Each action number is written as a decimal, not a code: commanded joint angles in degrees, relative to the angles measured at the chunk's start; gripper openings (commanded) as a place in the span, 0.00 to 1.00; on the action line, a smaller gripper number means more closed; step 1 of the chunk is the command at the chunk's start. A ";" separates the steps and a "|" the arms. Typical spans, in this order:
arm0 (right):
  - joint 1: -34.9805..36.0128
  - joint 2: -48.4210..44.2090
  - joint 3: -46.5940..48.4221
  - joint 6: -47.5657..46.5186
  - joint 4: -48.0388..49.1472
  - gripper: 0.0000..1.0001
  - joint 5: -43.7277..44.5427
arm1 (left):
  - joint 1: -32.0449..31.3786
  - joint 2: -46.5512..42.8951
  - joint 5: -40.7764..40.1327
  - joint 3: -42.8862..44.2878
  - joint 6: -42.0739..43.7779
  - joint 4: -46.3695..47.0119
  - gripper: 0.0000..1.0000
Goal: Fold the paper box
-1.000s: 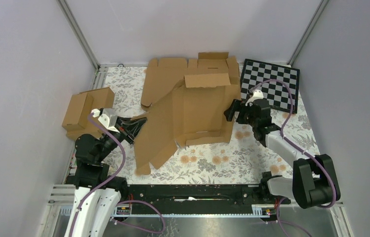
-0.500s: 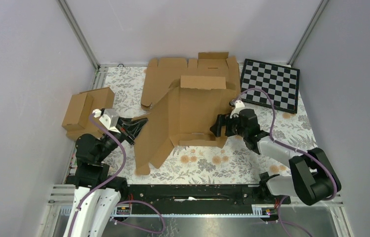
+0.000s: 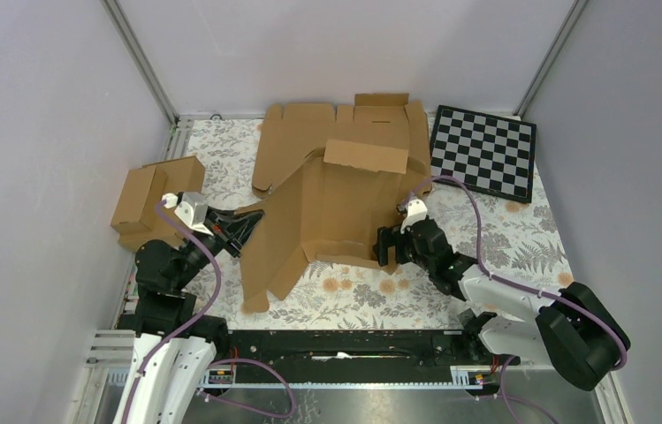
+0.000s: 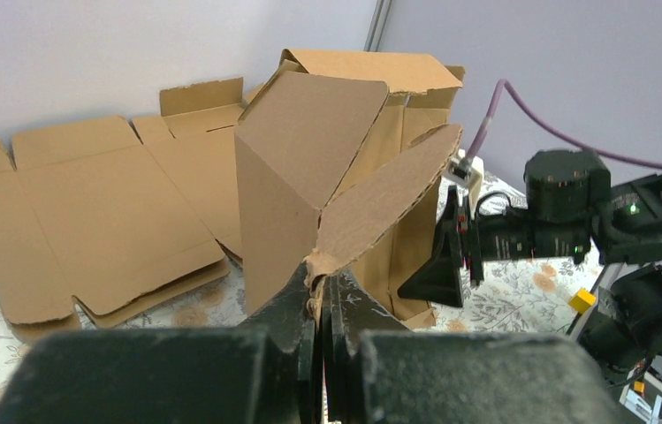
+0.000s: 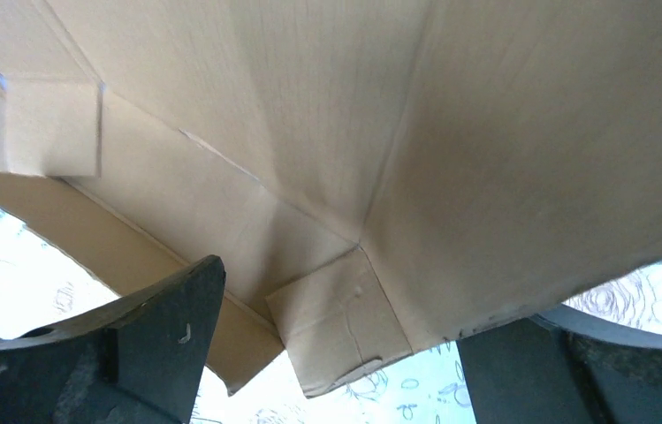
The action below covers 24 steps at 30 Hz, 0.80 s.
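**Work area.** A table covered with a floral cloth [image 3: 486, 238] carries all items.

**Paper box.** The paper box [image 3: 345, 203] sits near the middle of the table, partly erected. Its large main panel stands up from the cloth at a tilt, and a short top flap [image 3: 367, 155] is bent over at the far end. A long side panel runs down and to the left, ending in a rounded flap near the front of the cloth. The far part of the box overlaps a flat cardboard blank [image 3: 296, 141] that lies behind it.

**Left gripper.** The left gripper [image 4: 319, 281] is clenched on the paper box. Its two fingers pinch the edge of a rounded side flap, and the cardboard is visibly crumpled at the pinch point. In the left wrist view, the flap rises up and to the right from the fingers, with a folded box panel standing directly behind it.

**Right gripper.** The right gripper [image 3: 386, 249] is at the near right corner of the box, with its jaws spread wide – released, not clamping. In the right wrist view, one dark finger [image 5: 163, 322] appears at lower left and the other at lower right. The creased lower corner of the box lies between them. Whether either finger touches the cardboard cannot be told.

**Other items.**
- Two joined small boxes [image 3: 155, 199] rest at the left edge of the table, just behind the left arm.
- A checkerboard [image 3: 483, 152] lies at the far right corner – apart from the paper box.
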 commanded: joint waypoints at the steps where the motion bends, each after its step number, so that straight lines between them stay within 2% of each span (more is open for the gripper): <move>1: 4.54 -0.52 -1.78 -1.23 -0.35 1.00 11.70 | -0.21 0.31 -2.10 -0.96 -4.29 5.98 0.00; 6: 7.23 -0.08 -2.21 -3.22 0.60 1.00 12.98 | -0.21 0.78 -2.58 -0.79 -3.02 5.35 0.00; 11: 11.14 1.17 -2.59 -7.74 2.97 0.99 9.34 | -0.21 2.99 -2.78 0.87 -1.85 3.20 0.00; 15: 13.87 2.74 -3.32 -11.38 6.32 1.00 7.64 | -0.21 3.29 -3.02 0.67 -4.41 4.07 0.00; 24: 14.20 0.42 -4.14 -9.61 8.13 1.00 9.74 | -0.21 4.05 0.07 0.55 -7.29 5.33 0.00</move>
